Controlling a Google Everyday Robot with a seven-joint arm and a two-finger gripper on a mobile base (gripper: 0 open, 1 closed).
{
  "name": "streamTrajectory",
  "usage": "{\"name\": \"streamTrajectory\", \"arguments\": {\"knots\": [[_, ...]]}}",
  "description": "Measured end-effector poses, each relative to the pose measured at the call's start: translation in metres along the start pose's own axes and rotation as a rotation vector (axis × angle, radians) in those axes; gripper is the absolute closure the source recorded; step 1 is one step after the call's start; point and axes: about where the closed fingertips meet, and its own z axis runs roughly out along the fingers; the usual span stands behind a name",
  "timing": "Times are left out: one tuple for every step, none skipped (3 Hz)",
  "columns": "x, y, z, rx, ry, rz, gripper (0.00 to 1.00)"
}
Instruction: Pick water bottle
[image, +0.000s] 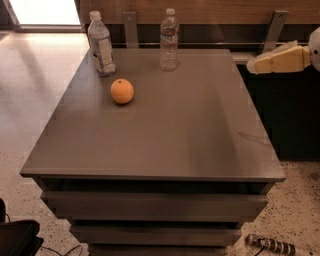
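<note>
We found the gripper (261, 63) raised beyond the right edge of the table (200, 150), holding nothing. Whether it was spread or closed we could not tell. The water bottle (169, 42) stood upright well apart from it, leftward, untouched — approach, grasp and lift all remained.

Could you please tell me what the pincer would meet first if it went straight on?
Nothing close: the pincer points left across the table. Farther on, perhaps the orange, just missing the water bottle; depth unclear.
</note>
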Motion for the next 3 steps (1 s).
{"name": "streamTrajectory", "arguments": {"knots": [[0.0, 0.0, 0.0, 0.0, 0.0, 0.0, 0.0], [-0.005, 0.001, 0.017, -0.021, -0.002, 0.004, 0.0], [-0.009, 0.011, 0.065, -0.047, -0.021, 0.022, 0.0]]}}
